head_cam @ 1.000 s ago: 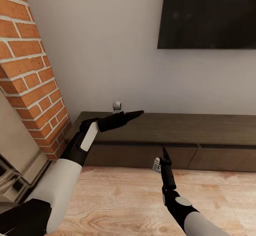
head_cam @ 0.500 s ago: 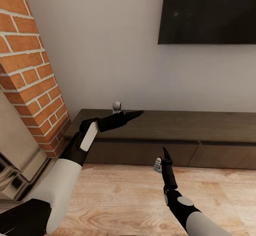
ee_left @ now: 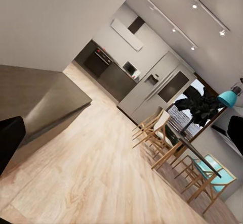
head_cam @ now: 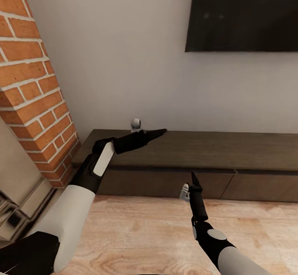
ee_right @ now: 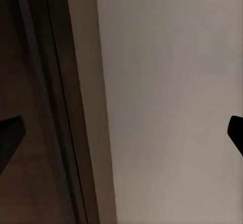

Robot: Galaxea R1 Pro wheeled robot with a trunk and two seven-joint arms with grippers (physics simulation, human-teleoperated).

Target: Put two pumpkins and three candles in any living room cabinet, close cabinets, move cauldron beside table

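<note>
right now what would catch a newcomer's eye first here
Likely the red brick column at far left and the big black screen on the wall, upper right. Below them runs the long dark cabinet, fronts closed, with the left gripper over its top and the right gripper before its front.

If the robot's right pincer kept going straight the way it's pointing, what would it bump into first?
Probably the cabinet: the right pincer points at its dark drawer fronts and top edge, with the pale wall behind. Depth is hard to judge, so it might pass over the top.
</note>
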